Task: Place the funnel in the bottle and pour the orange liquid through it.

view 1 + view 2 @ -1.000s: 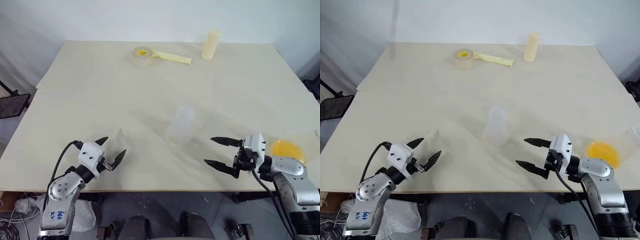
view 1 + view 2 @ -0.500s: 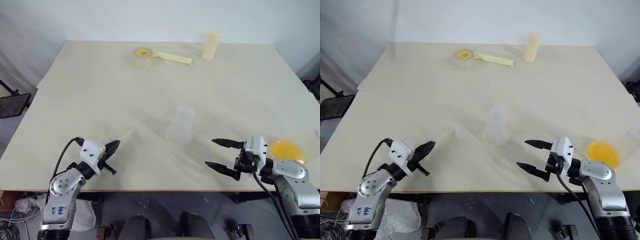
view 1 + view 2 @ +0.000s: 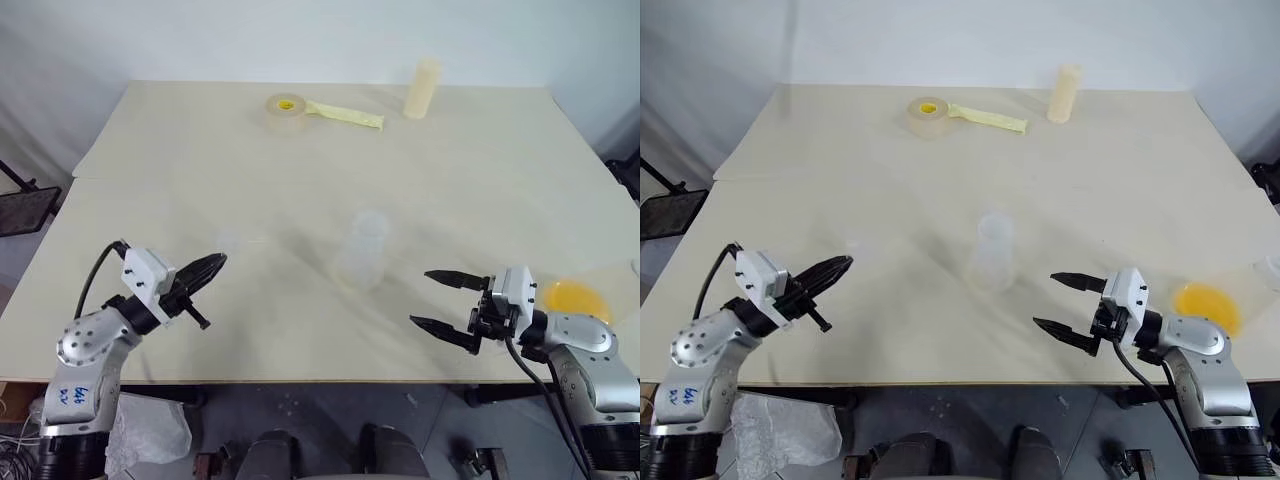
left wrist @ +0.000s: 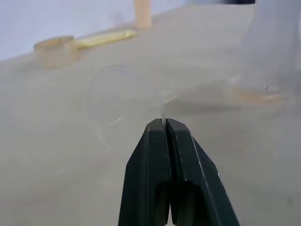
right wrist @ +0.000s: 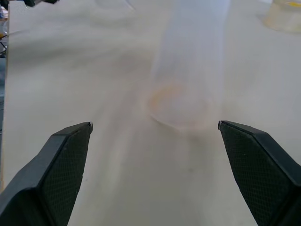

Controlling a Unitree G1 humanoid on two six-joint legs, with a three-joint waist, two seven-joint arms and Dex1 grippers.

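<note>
Risk was mostly in the grip. Left gripper [image 4: 164, 123] was pressed together on the very edge of the small clear plastic funnel [image 4: 123, 101], pinching only a sliver of rim, with the funnel's wide round mouth hanging free past the fingertips above the cream tabletop [image 3: 180, 160]. From the head cameras the funnel was almost invisible in front of the closed black fingers at the near left.

Likely failures, as I judged them:
- Thin rim pinch could slip or let the funnel swing on any fast move or wrist roll, so the stem would not point down when it reached the neck.
- Clear colourless plastic bottle [image 3: 364, 249] stood upright mid-table, well apart from the funnel and to its right. It looked light and tall; a sideways knock from the funnel or fingers could tip it.
- Clear on clear made the neck hard to line up; a miss would drop the funnel onto the table.

Right gripper [image 3: 447, 300] sat near right, fingers spread wide and holding nothing, aimed at the bottle's base. Nothing was bracing the bottle.

Orange liquid [image 3: 573, 298] sat in a clear vessel at the near right edge, just behind the right wrist. An elbow swing could clip it and spill.

Tape roll [image 3: 285, 110] and cream cylinder [image 3: 422, 89] at the far side looked well out of the way.
</note>
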